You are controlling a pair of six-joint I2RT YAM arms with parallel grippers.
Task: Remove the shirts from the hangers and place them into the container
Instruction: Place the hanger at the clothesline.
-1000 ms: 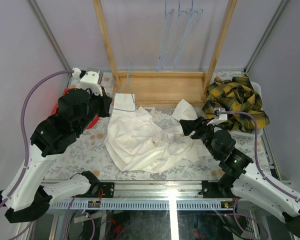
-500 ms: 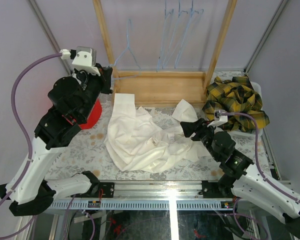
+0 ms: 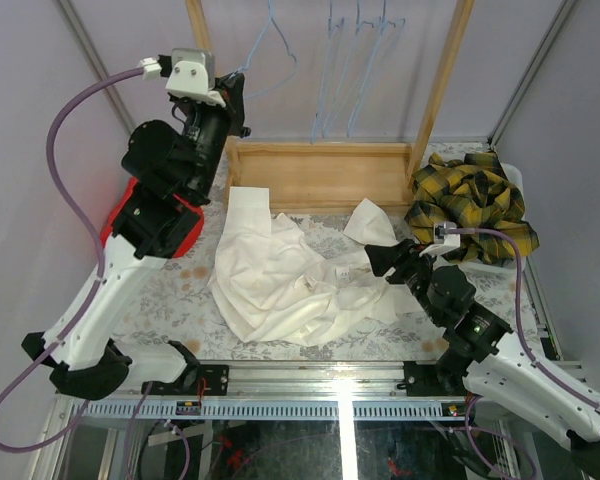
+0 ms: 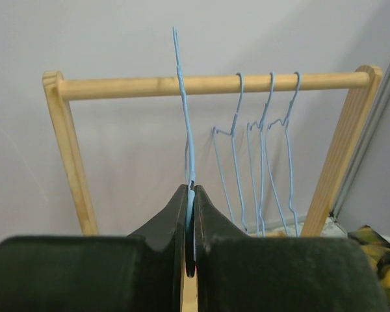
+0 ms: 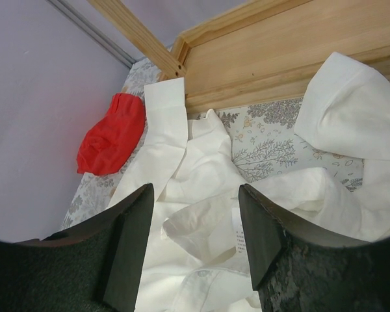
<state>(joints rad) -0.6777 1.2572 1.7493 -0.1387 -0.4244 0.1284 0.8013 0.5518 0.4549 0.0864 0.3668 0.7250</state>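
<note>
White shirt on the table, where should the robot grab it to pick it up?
Pinch the raised fold in the crumpled white shirt, coming straight down from above. It stands up off the table, and the open right pincer hovers over it.

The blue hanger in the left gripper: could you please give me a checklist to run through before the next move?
1. Left gripper shut on the hanger: ok.
2. Hanger hooked on the wooden rail: not ok, its top stands above the rail.
3. Free rail left of the three hung hangers: ok.
4. Right gripper open and empty: ok.
5. White shirt in the container: not ok, it lies on the table; the plaid shirt is in.
</note>
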